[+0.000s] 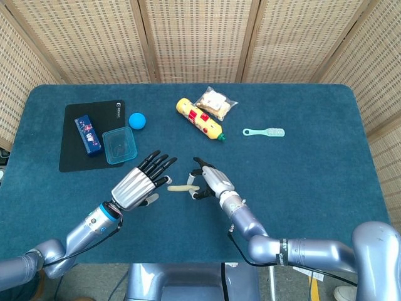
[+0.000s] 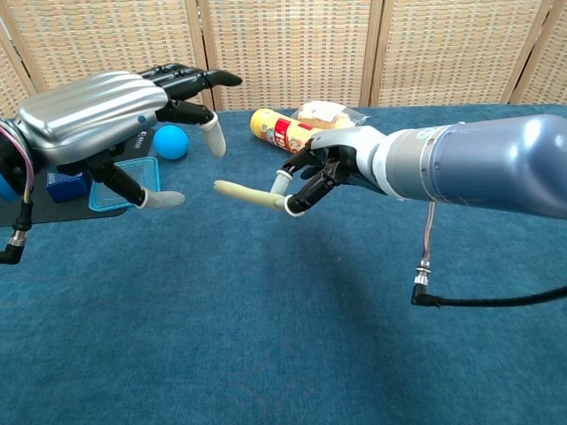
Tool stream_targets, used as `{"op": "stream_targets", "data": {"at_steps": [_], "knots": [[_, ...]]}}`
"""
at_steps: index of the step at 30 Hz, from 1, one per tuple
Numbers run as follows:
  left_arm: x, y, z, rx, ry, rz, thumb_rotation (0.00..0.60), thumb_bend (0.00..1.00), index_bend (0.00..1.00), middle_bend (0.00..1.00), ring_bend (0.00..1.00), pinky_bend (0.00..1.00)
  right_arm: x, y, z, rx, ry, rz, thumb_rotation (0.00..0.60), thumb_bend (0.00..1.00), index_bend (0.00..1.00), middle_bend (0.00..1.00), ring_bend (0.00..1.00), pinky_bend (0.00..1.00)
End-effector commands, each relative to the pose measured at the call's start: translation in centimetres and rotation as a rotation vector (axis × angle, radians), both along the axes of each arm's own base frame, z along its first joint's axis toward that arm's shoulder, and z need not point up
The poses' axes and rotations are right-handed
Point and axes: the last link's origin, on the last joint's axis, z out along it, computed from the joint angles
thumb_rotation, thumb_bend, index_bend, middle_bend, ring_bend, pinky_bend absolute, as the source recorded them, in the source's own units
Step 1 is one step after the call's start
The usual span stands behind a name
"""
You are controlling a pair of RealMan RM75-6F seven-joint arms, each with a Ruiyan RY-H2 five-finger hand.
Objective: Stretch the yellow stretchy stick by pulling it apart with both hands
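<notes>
The yellow stretchy stick is a pale, slim, smooth rod held above the blue felt-like table, pinched at one end by the right hand. The metallic left hand, fingers spread, holds nothing just beside its free end.

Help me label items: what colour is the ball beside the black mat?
Blue. The ball is plain blue, clearest in the head view, beside the black mat.
</notes>
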Motion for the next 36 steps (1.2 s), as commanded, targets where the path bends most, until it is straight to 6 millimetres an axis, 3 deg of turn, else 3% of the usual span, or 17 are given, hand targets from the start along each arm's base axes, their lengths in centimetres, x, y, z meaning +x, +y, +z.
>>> {"op": "stream_targets", "data": {"at_steps": [1, 13, 36], "knots": [[0.0, -0.2, -0.2, -0.003, 0.01, 0.002, 0.6, 0.27, 0.43, 0.0, 0.0, 0.0, -0.1, 0.0, 0.1, -0.003, 0.005, 0.0, 0.6, 0.56, 0.76, 0.02, 0.0, 0.0], [0.1, 0.0, -0.9, 0.004, 0.028, 0.022, 0.6, 0.27, 0.48, 0.0, 0.0, 0.0, -0.3, 0.3, 0.1, 0.014, 0.002, -0.002, 0.6, 0.56, 0.76, 0.02, 0.0, 0.0], [1.8, -0.4, -3.1, -0.03, 0.03, 0.033, 0.6, 0.31, 0.48, 0.0, 0.0, 0.0, -0.6, 0.9, -0.1, 0.042, -0.017, -0.004, 0.6, 0.56, 0.76, 0.02, 0.0, 0.0]]}}
